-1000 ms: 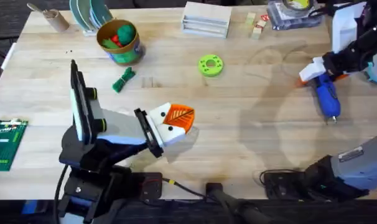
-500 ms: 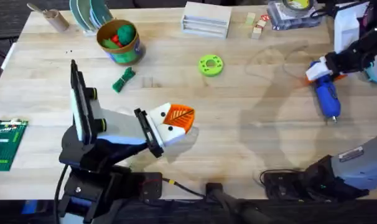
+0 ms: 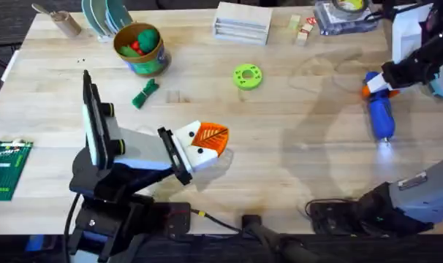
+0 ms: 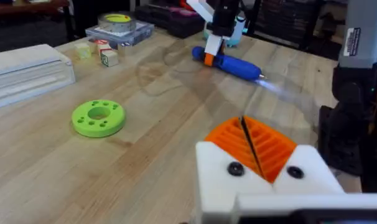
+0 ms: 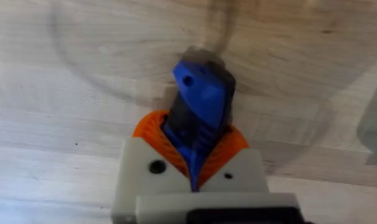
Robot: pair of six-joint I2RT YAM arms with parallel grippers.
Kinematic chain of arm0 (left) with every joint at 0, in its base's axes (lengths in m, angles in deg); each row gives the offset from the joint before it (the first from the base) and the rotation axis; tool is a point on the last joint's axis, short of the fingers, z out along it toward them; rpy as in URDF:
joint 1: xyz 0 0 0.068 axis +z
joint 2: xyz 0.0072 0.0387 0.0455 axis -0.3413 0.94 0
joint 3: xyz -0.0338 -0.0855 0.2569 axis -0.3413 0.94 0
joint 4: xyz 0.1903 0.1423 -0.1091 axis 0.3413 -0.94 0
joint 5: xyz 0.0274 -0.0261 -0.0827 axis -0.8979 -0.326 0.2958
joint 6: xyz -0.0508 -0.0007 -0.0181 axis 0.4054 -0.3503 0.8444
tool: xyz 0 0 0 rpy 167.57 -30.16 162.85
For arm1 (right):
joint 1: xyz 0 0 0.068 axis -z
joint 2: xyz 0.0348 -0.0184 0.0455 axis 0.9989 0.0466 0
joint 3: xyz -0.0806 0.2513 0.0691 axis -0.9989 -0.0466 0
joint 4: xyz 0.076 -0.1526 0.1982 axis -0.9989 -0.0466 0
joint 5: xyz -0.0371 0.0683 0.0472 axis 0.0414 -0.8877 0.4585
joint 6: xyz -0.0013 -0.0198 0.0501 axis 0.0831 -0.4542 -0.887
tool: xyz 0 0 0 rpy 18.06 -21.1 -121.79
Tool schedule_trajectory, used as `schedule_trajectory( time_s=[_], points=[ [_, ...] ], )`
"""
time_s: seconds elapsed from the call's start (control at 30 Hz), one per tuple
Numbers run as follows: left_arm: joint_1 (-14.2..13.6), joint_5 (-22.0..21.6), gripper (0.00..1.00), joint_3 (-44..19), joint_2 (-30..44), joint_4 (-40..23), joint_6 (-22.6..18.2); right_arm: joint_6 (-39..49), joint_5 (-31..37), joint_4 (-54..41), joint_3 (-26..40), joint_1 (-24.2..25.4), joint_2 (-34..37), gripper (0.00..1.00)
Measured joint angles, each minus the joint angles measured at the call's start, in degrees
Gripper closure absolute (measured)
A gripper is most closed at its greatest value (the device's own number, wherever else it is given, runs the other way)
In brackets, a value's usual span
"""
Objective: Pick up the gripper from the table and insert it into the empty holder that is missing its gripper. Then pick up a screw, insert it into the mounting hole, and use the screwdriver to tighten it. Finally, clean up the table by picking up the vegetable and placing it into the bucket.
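Table (image 3: 294, 168): lime disc (image 3: 248, 77) beside vegetable (image 3: 145, 93).

Illumination is bright, even and diffuse across the table (image 3: 280, 146). Shadows are soft; faint curved shadow lines lie on the wood near the screwdriver (image 3: 381, 117). The screwdriver bit shows a small bright glow in the overhead view and a pale streak in the left wrist view. In the right wrist view the screwdriver's end is motion-blurred, and the wood grain is soft.
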State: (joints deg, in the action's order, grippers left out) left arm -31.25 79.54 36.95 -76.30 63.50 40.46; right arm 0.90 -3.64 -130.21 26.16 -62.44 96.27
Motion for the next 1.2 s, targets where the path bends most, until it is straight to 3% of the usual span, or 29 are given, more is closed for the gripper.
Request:
schedule_trajectory(
  time_s=[0.77, 0.97, 1.2],
  points=[
    [0.0, 0.0, 0.984, 0.0, 0.0, 0.0, 0.0, -1.64, -1.15, 1.02, -0.02, -0.02, -1.33, 0.973],
    [0.0, 0.0, 0.984, 0.0, 0.0, 0.0, 0.0, -5.46, -2.31, 4.75, 0.29, -0.11, -9.57, 0.973],
    [0.0, 0.0, 0.984, 0.0, 0.0, 0.0, 0.0, -10.55, -9.13, 9.33, 0.74, -0.42, -22.39, 0.973]
  ],
)
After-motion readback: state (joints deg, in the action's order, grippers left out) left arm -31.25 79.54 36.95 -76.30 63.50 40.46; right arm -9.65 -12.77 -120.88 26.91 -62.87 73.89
